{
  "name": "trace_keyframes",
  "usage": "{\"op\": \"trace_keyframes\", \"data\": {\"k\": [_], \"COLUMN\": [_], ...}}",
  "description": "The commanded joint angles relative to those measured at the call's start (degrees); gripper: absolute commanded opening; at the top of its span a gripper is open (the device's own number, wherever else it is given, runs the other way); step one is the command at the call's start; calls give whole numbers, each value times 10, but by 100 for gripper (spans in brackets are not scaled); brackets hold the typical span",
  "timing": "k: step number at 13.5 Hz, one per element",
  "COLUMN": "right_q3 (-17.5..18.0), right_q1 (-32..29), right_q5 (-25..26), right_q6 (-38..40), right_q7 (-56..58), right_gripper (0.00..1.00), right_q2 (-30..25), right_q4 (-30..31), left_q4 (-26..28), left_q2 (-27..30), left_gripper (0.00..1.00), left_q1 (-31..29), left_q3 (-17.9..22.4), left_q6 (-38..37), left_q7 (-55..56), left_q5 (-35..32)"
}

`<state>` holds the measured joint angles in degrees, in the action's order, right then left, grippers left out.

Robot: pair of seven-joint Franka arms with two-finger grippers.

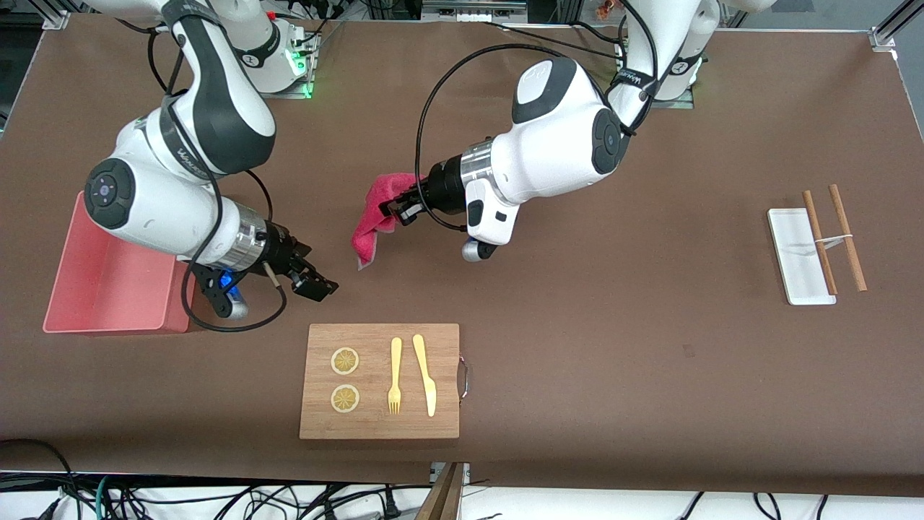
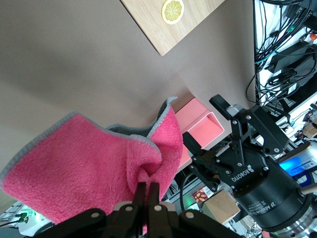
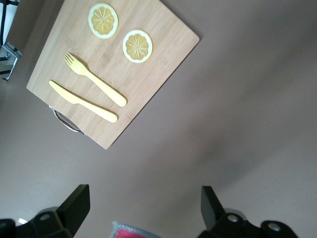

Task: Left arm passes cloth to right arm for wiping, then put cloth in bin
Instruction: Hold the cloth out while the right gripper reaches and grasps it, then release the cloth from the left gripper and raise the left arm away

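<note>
- Handover stage, by the look of it: small magenta-pink terry cloth pinched in the left gripper, lifted clear of the brown table and hanging over its bare middle, farther from the front camera than the wooden cutting board.
- Left gripper clenched hard on a bunched fold of the cloth; in the left wrist view, fingertips pressed together with fabric squeezed between them.
- Right gripper spread wide and holding nothing, hovering over the table between the salmon-pink rectangular plastic bin and the hanging cloth, jaws turned toward it but apart from it; seen again in the left wrist view, near the cloth's edge without touching.
- Done so far, judging from this: cloth picked up and carried toward the right arm.
- Left to do: transfer of the grip, wiping, then dropping the cloth into the bin, which sits at the right arm's end of the table with nothing seen in the part that shows.
- Cloth itself: fuzzy and limp, draped in soft folds below the pinch, grey stitched hem along the edges, one corner dangling lowest.
- Likely to sag and swing during the exchange; free lower part probably the easiest place to grasp.
</note>
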<state>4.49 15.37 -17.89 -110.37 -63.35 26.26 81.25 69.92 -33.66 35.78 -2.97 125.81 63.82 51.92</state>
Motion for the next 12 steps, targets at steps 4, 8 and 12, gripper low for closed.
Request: {"op": "trace_keyframes", "data": {"k": [4, 8, 12], "right_q3": [-3, -2, -2], "right_q1": [30, 50, 59], "right_q5": [-41, -61, -62], "right_q6": [-29, -27, -22], "right_q7": [-61, -73, -76], "right_gripper": [99, 99, 31], "right_q2": [5, 12, 13], "right_q4": [-3, -3, -1], "left_q4": [-15, -15, -15], "left_q2": [-5, -5, -5], "left_gripper": [2, 2, 4], "left_q1": [1, 1, 0], "left_q3": [4, 4, 3], "left_q6": [-2, -3, -3], "left_q7": [4, 4, 4], "left_q5": [11, 11, 10]}}
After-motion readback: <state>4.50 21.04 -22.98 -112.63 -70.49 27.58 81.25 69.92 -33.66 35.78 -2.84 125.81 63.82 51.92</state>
